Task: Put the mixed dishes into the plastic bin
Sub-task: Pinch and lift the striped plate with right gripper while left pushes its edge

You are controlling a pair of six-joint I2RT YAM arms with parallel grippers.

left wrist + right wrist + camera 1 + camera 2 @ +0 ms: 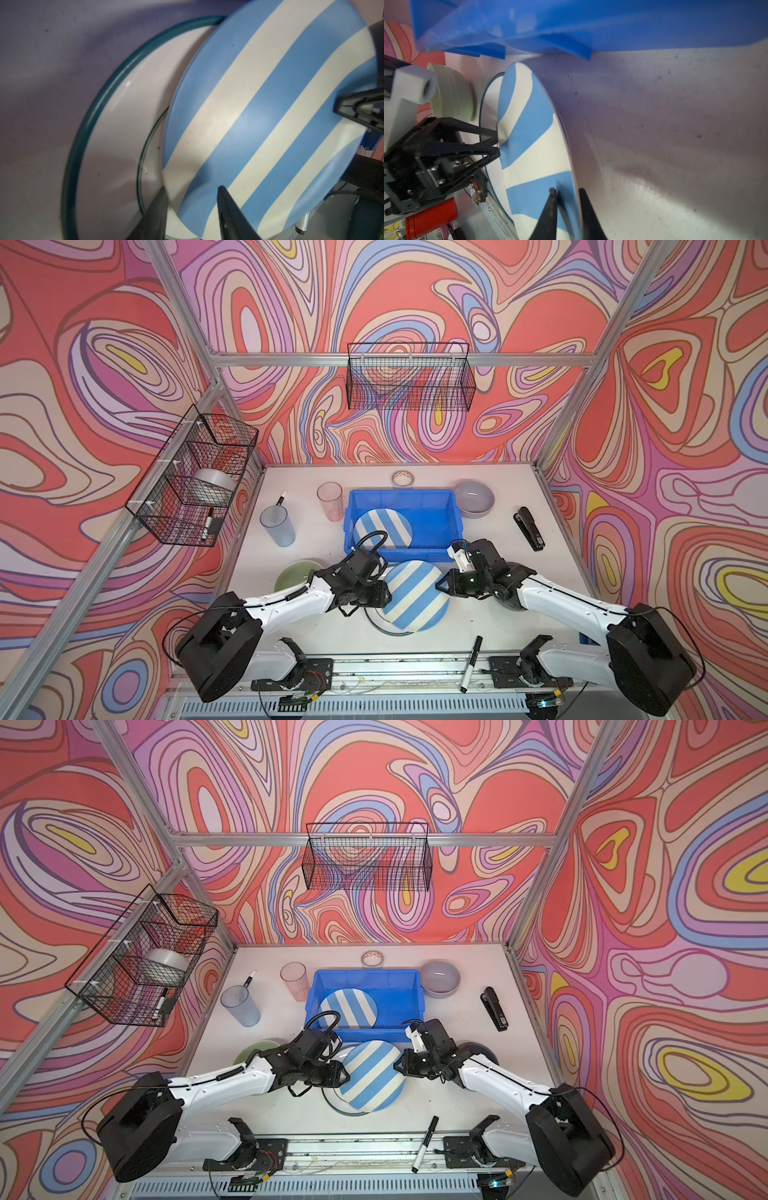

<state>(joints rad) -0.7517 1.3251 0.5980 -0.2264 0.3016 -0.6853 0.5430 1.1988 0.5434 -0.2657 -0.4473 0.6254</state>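
A blue-and-white striped plate [415, 601] [259, 124] hangs tilted over a white plate with a dark rim [376, 624]. My left gripper [385, 595] [192, 188] is part open at its left rim. On the opposite rim my right gripper [440, 585] [566, 189] is shut, one finger on each face. Just behind stands the blue plastic bin [432, 522] with another striped plate [382, 529] lying in it. On the table are a pale green bowl [291, 578], a lavender bowl [473, 497], a pink tumbler [331, 501] and a bluish tumbler [277, 526]. A dark blue bowl [482, 1049] shows partly under the right arm.
A black stapler [528, 529] lies right of the bin and a tape roll [403, 478] behind it. One marker [281, 497] lies near the tumblers, another [471, 664] at the front edge. Wire baskets hang on the back wall [409, 377] and the left wall [195, 477].
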